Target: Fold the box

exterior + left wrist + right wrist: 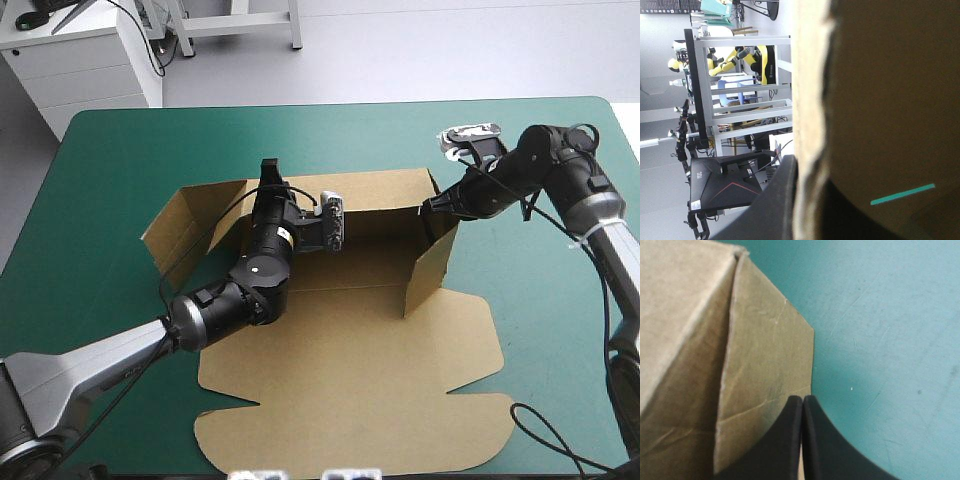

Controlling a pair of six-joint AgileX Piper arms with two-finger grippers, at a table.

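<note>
Brown box (350, 390) on teal-green table (130, 150)

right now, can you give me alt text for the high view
A brown box lies half folded on the teal-green table, far wall and right side flap raised, the lid flat toward the near edge. The left arm's fingers grip the far wall's top edge; the right arm's fingers are closed beside its far right corner.

one box (350, 360), one left gripper (268, 168), one right gripper (429, 206), one teal-green cover (120, 160).
</note>
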